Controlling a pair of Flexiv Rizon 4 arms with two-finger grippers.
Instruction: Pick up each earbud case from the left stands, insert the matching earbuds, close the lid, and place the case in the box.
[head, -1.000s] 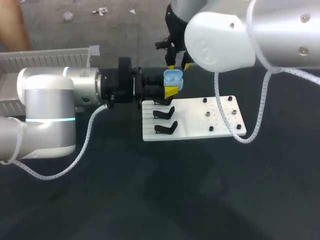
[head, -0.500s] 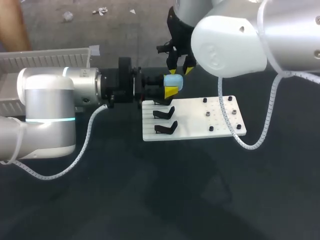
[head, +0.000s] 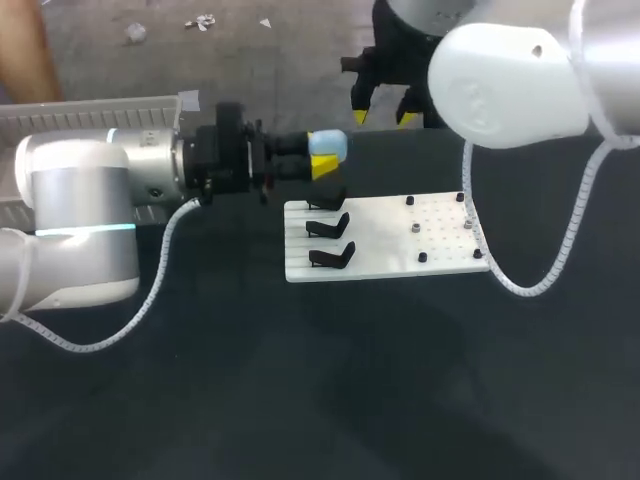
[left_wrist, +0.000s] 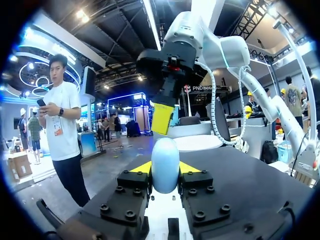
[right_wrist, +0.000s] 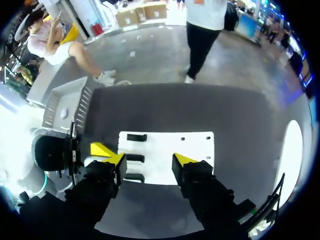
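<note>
Smooth glossy plastic earbud case (head: 328, 144), matt white board (head: 385, 245)

A light blue, egg-shaped earbud case (head: 328, 144) with its lid closed sits in the upper centre of the head view. It is clamped from two sides by the yellow fingertips of the left gripper (head: 324, 156), held above the table near the far left corner of a white board (head: 385, 245). Three black stands (head: 330, 227) form a column on the board's left side. A pale ribbed box (head: 95, 115) lies at the upper left.
</note>
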